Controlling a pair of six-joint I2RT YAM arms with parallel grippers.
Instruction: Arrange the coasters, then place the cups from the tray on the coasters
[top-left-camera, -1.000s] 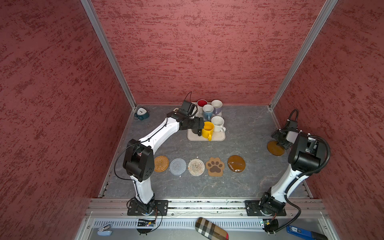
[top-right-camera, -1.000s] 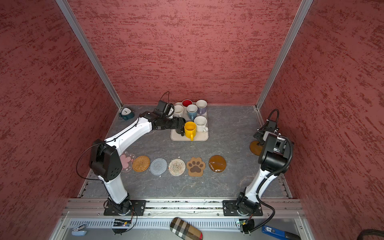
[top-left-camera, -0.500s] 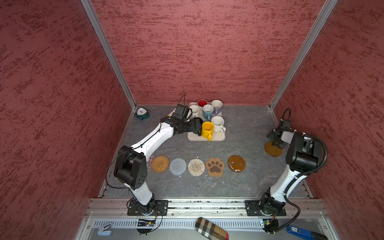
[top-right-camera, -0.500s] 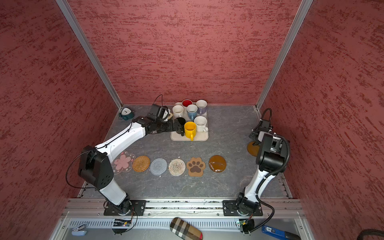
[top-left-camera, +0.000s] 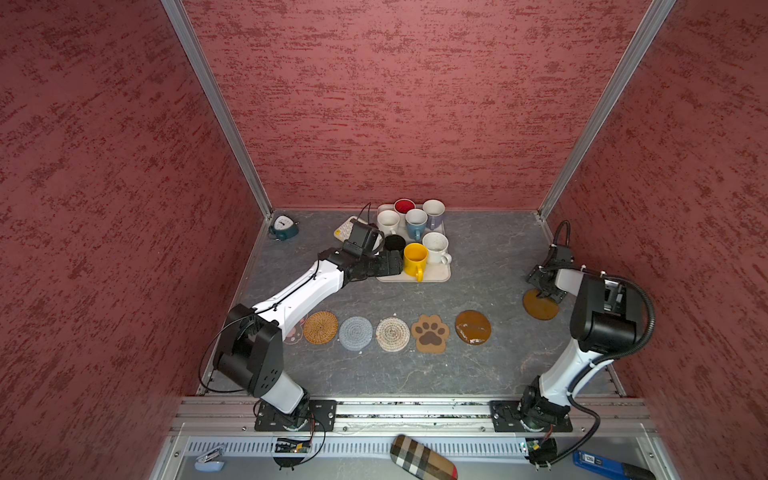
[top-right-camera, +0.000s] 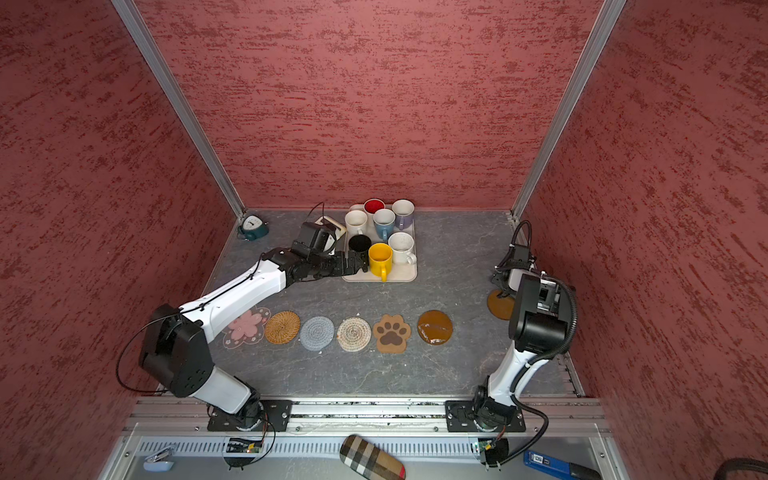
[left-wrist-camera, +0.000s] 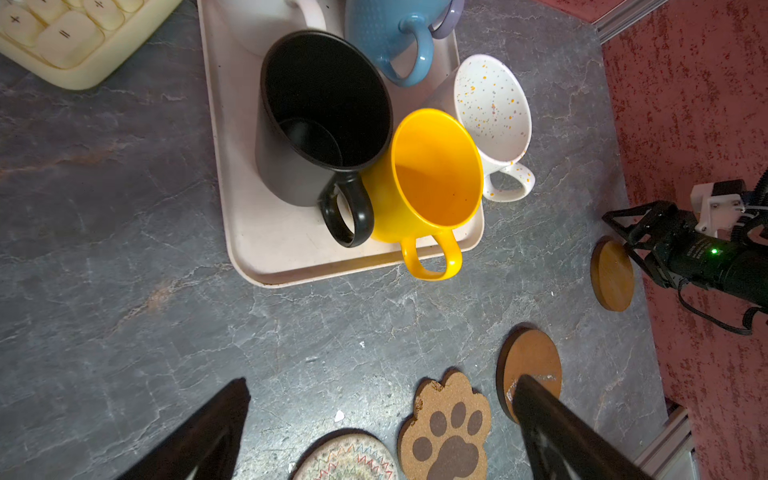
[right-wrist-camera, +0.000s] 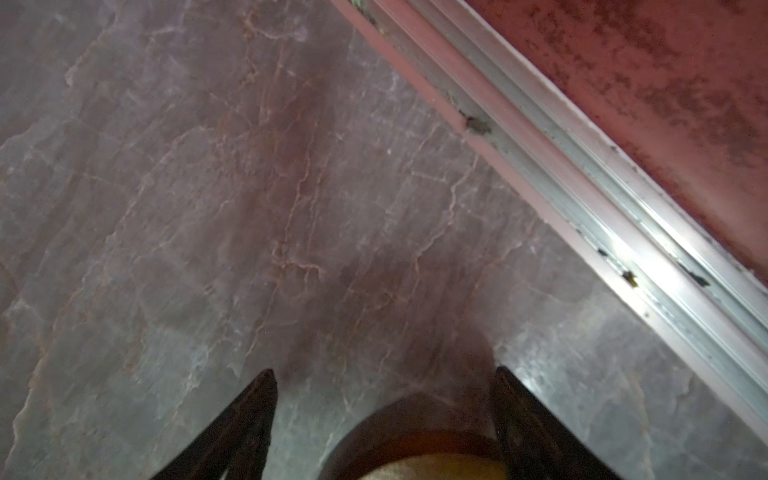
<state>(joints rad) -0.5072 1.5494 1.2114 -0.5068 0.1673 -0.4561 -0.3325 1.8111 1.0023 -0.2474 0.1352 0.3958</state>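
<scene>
The beige tray (top-left-camera: 432, 276) at the back holds several cups, with the black cup (left-wrist-camera: 324, 108) and the yellow cup (left-wrist-camera: 436, 170) nearest its front and their handles facing me. My left gripper (top-left-camera: 390, 264) hovers open at the tray's front left corner, next to the black cup (top-left-camera: 394, 242). In the left wrist view its fingers (left-wrist-camera: 536, 415) frame the beige and paw-print coasters. Several coasters lie in a row: pink flower (top-right-camera: 245, 326), woven tan (top-left-camera: 320, 327), grey (top-left-camera: 355, 332), beige (top-left-camera: 392, 333), paw-print (top-left-camera: 430, 333), glossy brown (top-left-camera: 473, 327). My right gripper (top-left-camera: 544, 291) is open by a second brown disc (top-left-camera: 540, 304) at the right wall.
A yellow calculator (top-left-camera: 344, 228) lies just left of the tray, under my left wrist. A small teal clock (top-left-camera: 284, 227) stands in the back left corner. The right wall's metal rail (right-wrist-camera: 623, 232) runs close beside my right gripper. A checked case (top-left-camera: 422, 457) lies beyond the front rail.
My left arm has swung lower and its gripper has drawn slightly toward the tray's front. My right gripper has shifted forward and left, and the brown disc has moved along with it.
</scene>
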